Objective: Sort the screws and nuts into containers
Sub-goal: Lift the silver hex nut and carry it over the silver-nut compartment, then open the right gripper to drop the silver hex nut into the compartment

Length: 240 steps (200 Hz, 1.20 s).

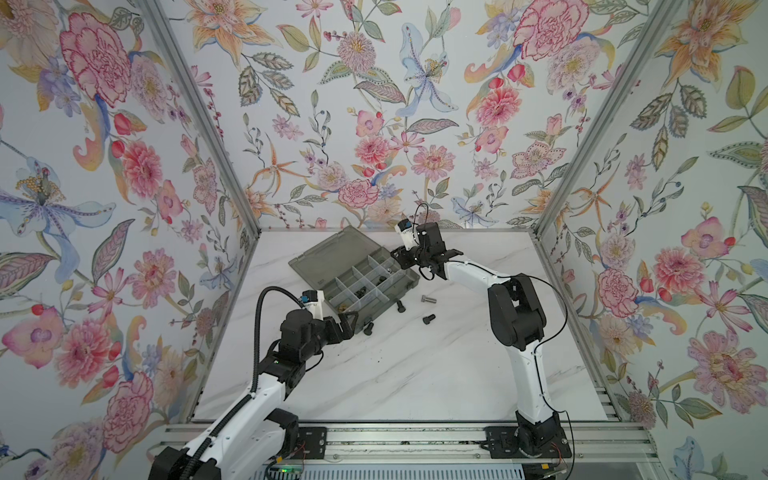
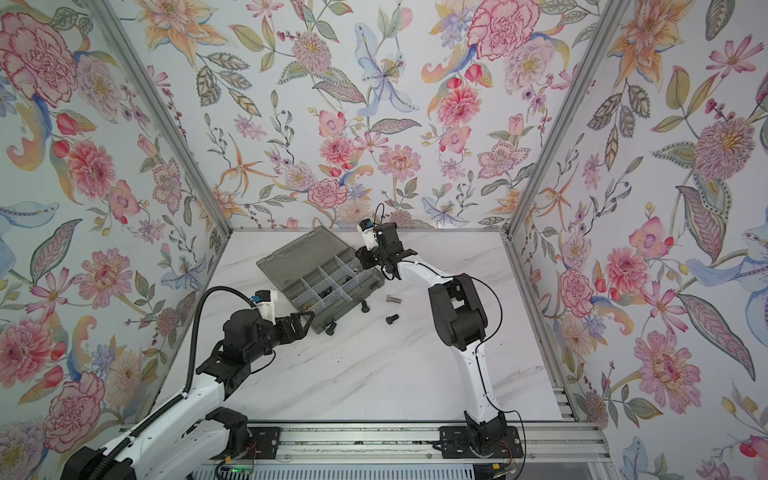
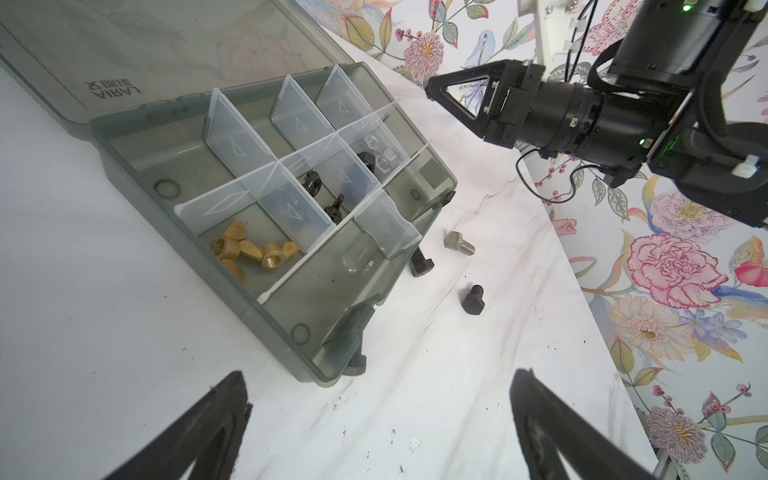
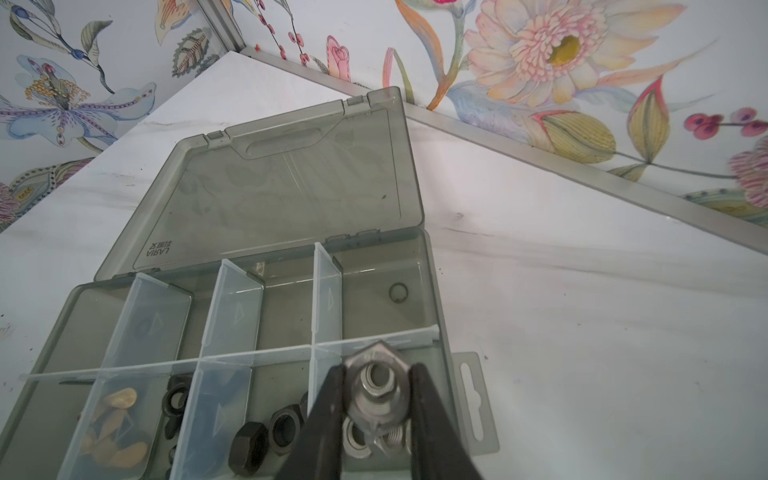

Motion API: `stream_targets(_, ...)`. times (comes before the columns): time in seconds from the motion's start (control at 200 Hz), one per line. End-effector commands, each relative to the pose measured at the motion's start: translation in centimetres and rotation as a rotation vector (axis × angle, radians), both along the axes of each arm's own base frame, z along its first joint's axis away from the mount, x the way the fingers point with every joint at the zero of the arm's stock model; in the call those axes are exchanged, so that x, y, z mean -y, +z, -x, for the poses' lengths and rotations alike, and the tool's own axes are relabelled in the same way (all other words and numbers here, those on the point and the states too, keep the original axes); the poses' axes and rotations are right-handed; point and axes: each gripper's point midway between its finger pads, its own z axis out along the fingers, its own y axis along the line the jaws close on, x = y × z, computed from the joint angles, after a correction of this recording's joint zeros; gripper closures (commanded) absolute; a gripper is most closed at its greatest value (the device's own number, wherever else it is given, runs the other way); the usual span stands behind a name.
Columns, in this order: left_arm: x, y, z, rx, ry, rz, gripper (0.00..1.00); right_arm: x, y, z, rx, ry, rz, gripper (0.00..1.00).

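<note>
Right gripper [image 4: 378, 370]: pinches silver hex nut [image 4: 376, 388] by its flats, bore toward wrist camera, above silver nuts [image 4: 357, 442] in organizer box [image 4: 428, 270]. Left gripper [image 3: 380, 374]: wide, empty.

Bright, even, diffuse light, only faint soft shadows on the white tabletop [image 3: 62, 291] beside the box [image 3: 328, 303], faint wallpaper reflection on its lid [image 3: 166, 41], walls [image 1: 83, 166] splayed by wide-angle distortion in both top views, left claw [image 3: 380, 374] dark and soft close to the lens
</note>
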Motion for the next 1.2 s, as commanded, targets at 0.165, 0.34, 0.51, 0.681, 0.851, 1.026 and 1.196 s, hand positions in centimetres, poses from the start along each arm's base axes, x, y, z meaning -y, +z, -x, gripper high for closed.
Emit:
stream_targets(0.165,-0.4,-0.7,0.4,-0.012,0.001,-0.010,0.01,-0.8,-2.5,0.0,-0.048,-0.006,0.027,0.86)
stream_targets(0.34,-0.4,-0.7,0.4,-0.010,0.002,-0.005,0.01,-0.8,-3.4,0.5,-0.063,-0.004,0.043,0.81)
stream_targets(0.51,-0.3,-0.8,0.4,-0.011,-0.001,-0.003,0.01,-0.6,-3.6,0.6,-0.065,-0.009,0.053,0.68)
stream_targets(0.681,-0.3,-0.9,0.4,-0.011,0.002,-0.002,0.01,-0.3,-2.7,0.8,-0.052,-0.003,0.063,0.58)
stream_targets(0.851,-0.4,-1.1,0.5,-0.016,0.006,-0.005,0.01,0.3,-0.1,2.1,-0.020,0.011,0.053,0.53)
stream_targets(1.026,-0.4,-1.1,0.4,-0.020,0.006,-0.006,0.01,1.6,3.0,5.8,0.022,0.040,0.009,0.51)
stream_targets(1.196,-0.4,-1.3,0.3,-0.027,0.007,-0.009,0.01,3.6,4.1,10.2,0.021,0.048,-0.038,0.49)
